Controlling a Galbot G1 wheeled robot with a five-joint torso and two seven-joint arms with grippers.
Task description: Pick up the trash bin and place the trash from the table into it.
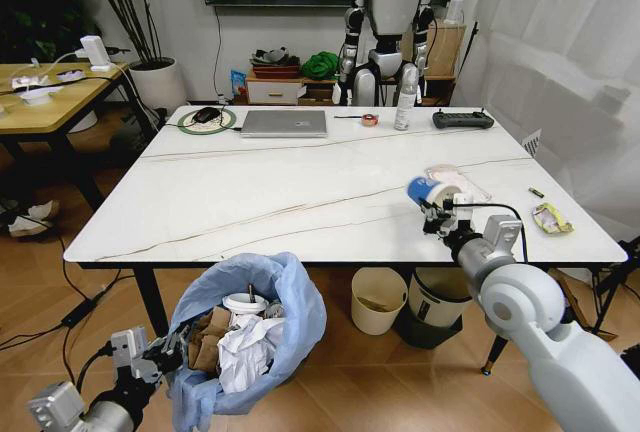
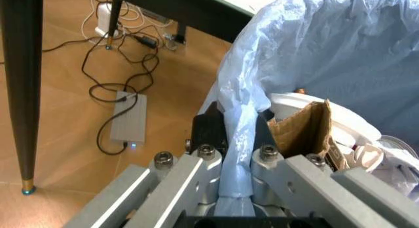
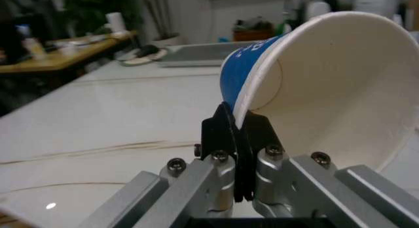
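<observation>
White marble-look table (image 1: 300, 192) with a black edge stood in the middle of the room, on a wooden floor. At its far side lay a silver laptop (image 1: 284, 123), a clear spray bottle (image 1: 405, 102) and a dark remote controller (image 1: 462, 120). Behind the table, against the wall, stood a white humanoid robot (image 1: 392, 12).

Above the right part of the table the right gripper (image 1: 436, 208) held the blue-white paper cup (image 1: 428, 191). In the right wrist view its fingers (image 3: 226, 135) were closed narrowly on the cup's rim, and the cup (image 3: 314, 86) lay on its side with the open mouth turned to the camera. Just behind the cup a flat plastic packet (image 1: 458, 180) rested on the tabletop. Near the right edge lay a yellow-green wrapper (image 1: 551, 218) and a small dark object (image 1: 536, 192), well apart from the gripper.

Below the near edge of the table the left gripper (image 1: 165, 350) held the trash bin (image 1: 245, 347) by its rim. In the left wrist view the fingers (image 2: 209, 132) were pressed together on the light-blue bag (image 2: 314, 56) at the rim. The bin was off the table, tilted toward the robot, and inside it were brown cardboard pieces (image 1: 208, 340), crumpled white tissues (image 1: 245, 352) and a white cup (image 1: 246, 305).

Under the table stood a cream round bin (image 1: 378, 300) and, beside it, a white bin with a dark grey base (image 1: 432, 304).
</observation>
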